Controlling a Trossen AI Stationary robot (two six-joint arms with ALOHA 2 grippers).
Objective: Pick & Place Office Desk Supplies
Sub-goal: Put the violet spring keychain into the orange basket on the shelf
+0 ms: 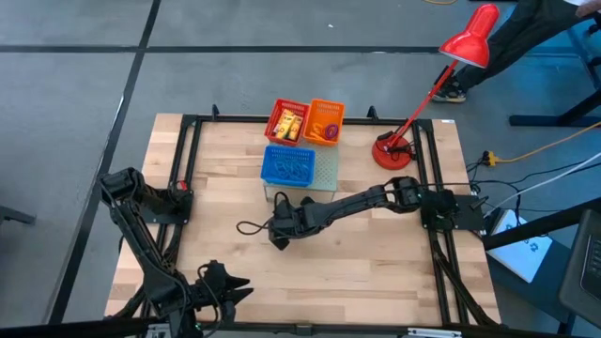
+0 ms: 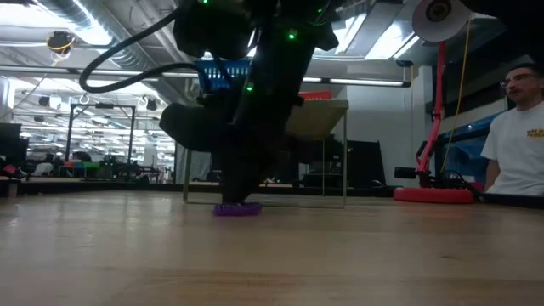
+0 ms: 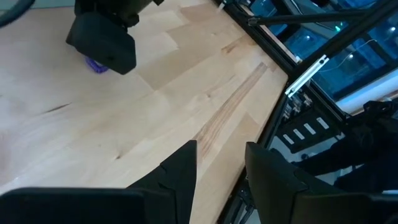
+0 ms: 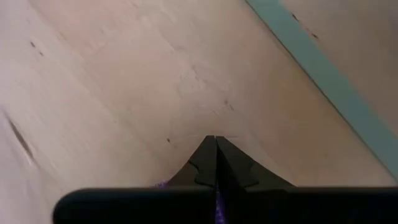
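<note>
Right gripper (image 4: pixel 216 163) down on table just in front of blue basket (image 1: pixel 289 166), fingers together pinching purple loop (image 2: pixel 237 209). Loop looks light, floppy; grip its band. Left gripper (image 3: pixel 219 167) parked, fingers apart.

The purple loop (image 2: pixel 237 209) is mostly hidden under the right hand (image 2: pixel 240 197) — only slivers show. Basket contents (image 1: pixel 288 124) are too small to tell; the person (image 2: pixel 520 127) is cut off at the edge.
</note>
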